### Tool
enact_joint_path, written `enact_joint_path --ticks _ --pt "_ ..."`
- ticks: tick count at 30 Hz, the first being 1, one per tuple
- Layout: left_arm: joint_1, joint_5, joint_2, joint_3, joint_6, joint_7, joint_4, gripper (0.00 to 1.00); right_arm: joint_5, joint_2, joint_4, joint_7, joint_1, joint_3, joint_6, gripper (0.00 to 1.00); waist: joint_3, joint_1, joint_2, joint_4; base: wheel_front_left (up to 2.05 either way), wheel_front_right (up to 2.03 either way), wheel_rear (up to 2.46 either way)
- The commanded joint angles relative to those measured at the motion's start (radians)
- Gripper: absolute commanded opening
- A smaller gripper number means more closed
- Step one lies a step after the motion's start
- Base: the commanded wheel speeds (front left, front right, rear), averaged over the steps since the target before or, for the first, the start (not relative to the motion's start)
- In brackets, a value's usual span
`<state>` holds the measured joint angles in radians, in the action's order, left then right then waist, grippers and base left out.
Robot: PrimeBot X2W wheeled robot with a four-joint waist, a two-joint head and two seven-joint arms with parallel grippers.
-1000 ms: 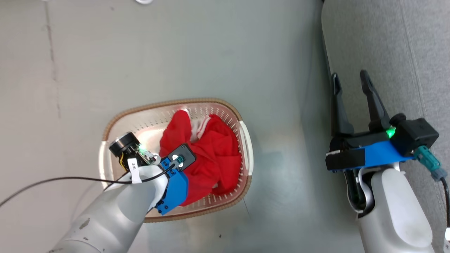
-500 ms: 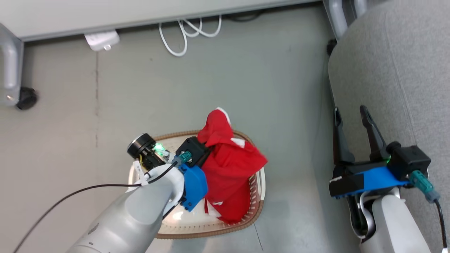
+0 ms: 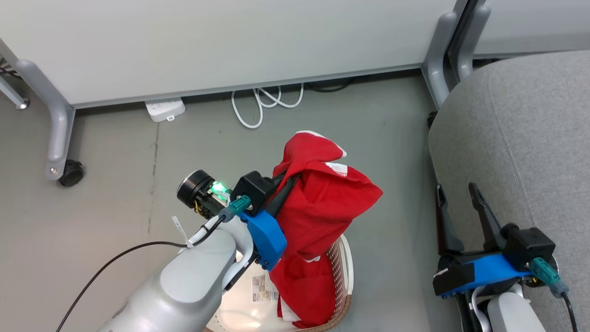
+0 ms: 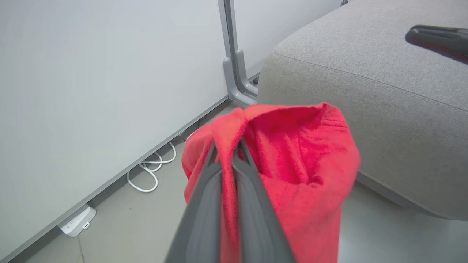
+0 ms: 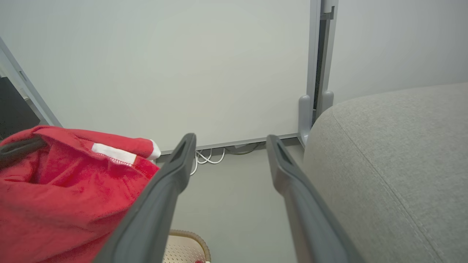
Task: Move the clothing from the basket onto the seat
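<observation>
My left gripper (image 3: 291, 179) is shut on the clothing (image 3: 322, 207), a bright red garment with white trim. The fabric is pinched between the closed fingers (image 4: 208, 182) in the left wrist view, and the clothing (image 4: 303, 164) bunches around them. It hangs above the basket (image 3: 340, 269), with its lower folds still reaching inside. The basket sits at the head view's bottom edge, mostly hidden by my left arm. The grey seat (image 3: 530, 138) stands to the right. My right gripper (image 3: 455, 193) is open beside the seat's edge, holding nothing. From the right wrist I see the clothing (image 5: 55, 190), the basket rim (image 5: 190, 237) and the seat (image 5: 395, 146).
A pale partition wall (image 3: 207, 41) runs along the back on grey legs (image 3: 57, 120), one with a black caster (image 3: 70, 173). A white power strip (image 3: 165, 109) and coiled white cable (image 3: 267, 103) lie at its foot. Grey floor (image 3: 396, 152) separates basket and seat.
The head view has swung up and back, bringing the wall into sight. My left gripper has lifted the red clothing up out of the basket. The right gripper stays open.
</observation>
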<state>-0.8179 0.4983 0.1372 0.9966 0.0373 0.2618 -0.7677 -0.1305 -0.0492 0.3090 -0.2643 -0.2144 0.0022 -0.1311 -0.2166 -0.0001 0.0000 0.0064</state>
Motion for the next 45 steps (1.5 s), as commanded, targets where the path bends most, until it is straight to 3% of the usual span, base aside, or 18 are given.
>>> enact_joint_path --ticks 1,24,45 --pt "0.012 -0.002 0.004 -0.011 -0.007 0.005 0.019 0.0 0.005 -0.002 0.002 0.0 0.022 0.002 0.001 1.0 0.029 0.0001 0.0 0.006 0.0 0.0 0.0" --pt "0.058 0.032 0.01 -0.045 -0.045 -0.004 0.15 0.0 -0.018 -0.002 0.029 0.0 0.149 0.088 0.001 1.0 0.19 0.0001 0.0 0.02 0.0 0.0 0.0" --pt "0.059 0.045 0.033 -0.034 -0.07 -0.023 0.204 0.0 -0.074 -0.002 0.052 0.0 0.061 0.34 0.001 1.0 0.182 0.0001 0.0 0.038 0.0 0.0 0.0"
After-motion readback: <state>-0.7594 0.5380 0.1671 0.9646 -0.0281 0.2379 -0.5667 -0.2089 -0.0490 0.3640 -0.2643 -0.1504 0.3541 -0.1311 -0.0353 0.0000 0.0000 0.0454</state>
